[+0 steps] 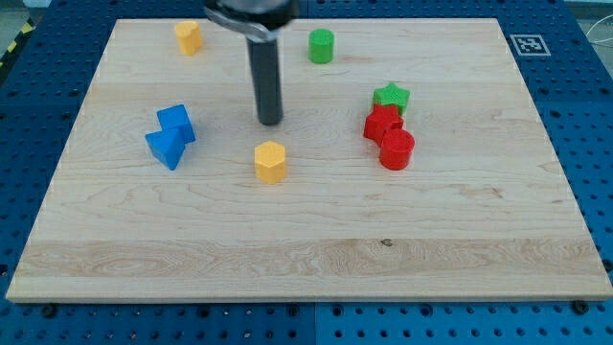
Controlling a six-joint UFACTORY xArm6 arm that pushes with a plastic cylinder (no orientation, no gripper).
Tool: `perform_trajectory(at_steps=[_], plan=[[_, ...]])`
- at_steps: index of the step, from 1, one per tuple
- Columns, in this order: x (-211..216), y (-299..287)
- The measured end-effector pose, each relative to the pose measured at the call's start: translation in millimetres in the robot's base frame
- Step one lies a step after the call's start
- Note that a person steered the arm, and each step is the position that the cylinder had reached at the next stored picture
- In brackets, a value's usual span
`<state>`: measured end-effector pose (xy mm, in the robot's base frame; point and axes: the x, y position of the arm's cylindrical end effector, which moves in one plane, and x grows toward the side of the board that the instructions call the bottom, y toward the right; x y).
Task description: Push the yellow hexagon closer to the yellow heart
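My tip (a bare rod, gripping nothing) sits at 12 o'clock of the yellow hexagon; pushing from here risks driving it away from the yellow heart.

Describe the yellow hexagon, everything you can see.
The yellow hexagon is a small orange-yellow six-sided prism, matte and plastic-looking, standing upright on a flat face on the wooden board, slightly toward the view's left of centre. Its top face is lighter than its sides. Nothing touches it: my tip is just above it in the view, with a clear gap. The yellow heart sits far off toward the view's top left.
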<state>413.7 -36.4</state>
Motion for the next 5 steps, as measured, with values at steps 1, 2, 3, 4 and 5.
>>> perform_trajectory(at_steps=[1, 2, 3, 4, 5], plan=[[34, 49], [79, 75], [102, 74], [91, 27], [89, 11]])
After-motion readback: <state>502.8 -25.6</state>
